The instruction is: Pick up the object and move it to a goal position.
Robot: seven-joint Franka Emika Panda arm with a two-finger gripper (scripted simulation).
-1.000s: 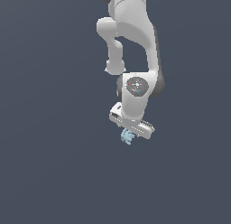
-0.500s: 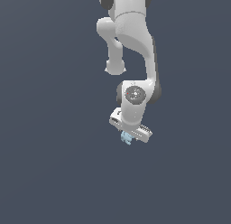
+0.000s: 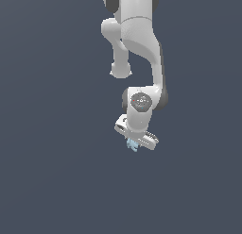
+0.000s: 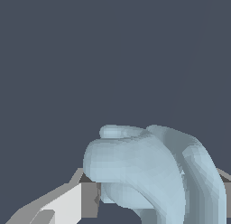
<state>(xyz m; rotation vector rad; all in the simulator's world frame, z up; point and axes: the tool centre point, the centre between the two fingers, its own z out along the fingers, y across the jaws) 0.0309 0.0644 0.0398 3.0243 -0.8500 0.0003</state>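
With my claw [image 3: 134,146] pinching the pale blue object [image 4: 153,173], I'd carry it slowly, keeping the squeeze firm.

The object [image 3: 132,144] is a small pale blue piece, rounded, built of curved overlapping lobes like a shell or fan. In the exterior view only a small part of it shows, poking out beneath the claw [image 3: 133,142], narrower than the claw's body. In the wrist view the object [image 4: 153,173] fills the foreground, its ridged lobes arching over, a finger [image 4: 74,203] touching its side. Plain dark ground shows beneath it.
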